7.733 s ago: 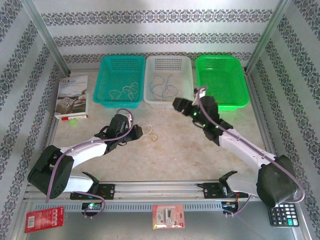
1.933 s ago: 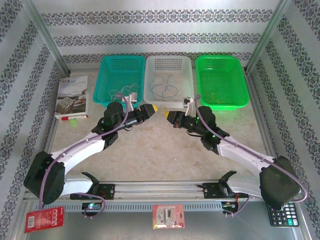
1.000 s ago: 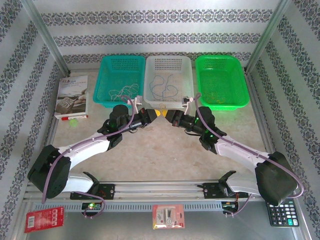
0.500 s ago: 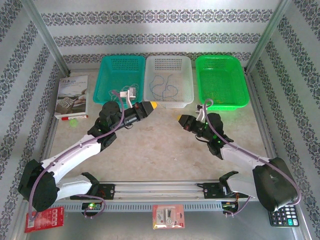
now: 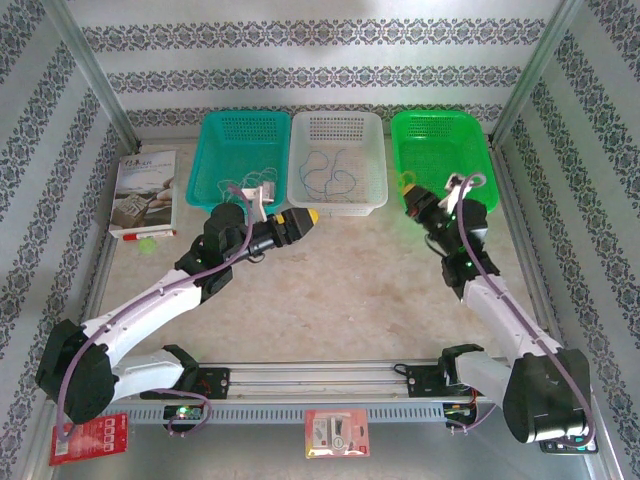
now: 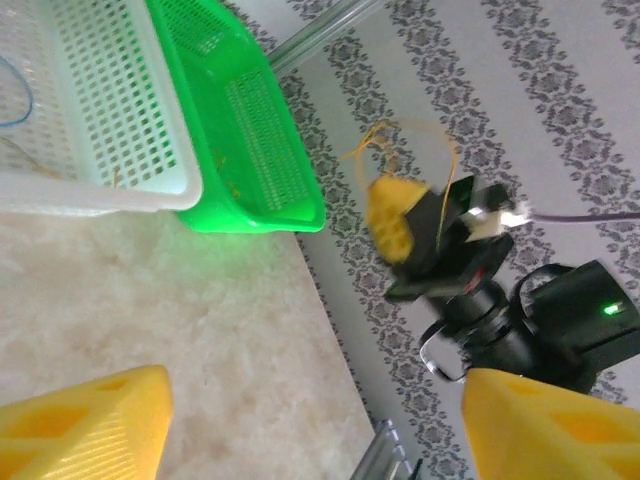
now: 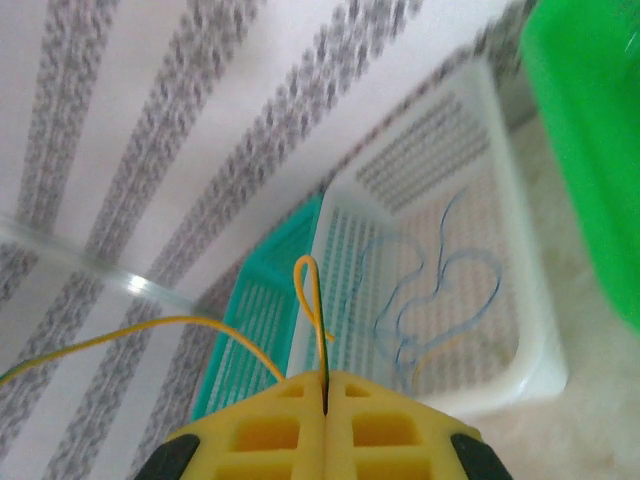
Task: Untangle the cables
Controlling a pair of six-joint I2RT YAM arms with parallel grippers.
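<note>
Right pincer [image 7: 327,385] pinched shut on the yellow cable [image 7: 308,290] — green basket [image 5: 442,114] lies just beyond it; left pincer [image 6: 310,420] gapes wide, farther off.

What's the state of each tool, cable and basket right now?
left tool, open, gripping nothing
right tool, shut on the yellow cable
yellow cable, pinched in the right tool, loose loops in the air
bluish cable, lying loose in the white basket
whitish cable, lying in the teal basket
green basket, upright, contents too faint to tell
</note>
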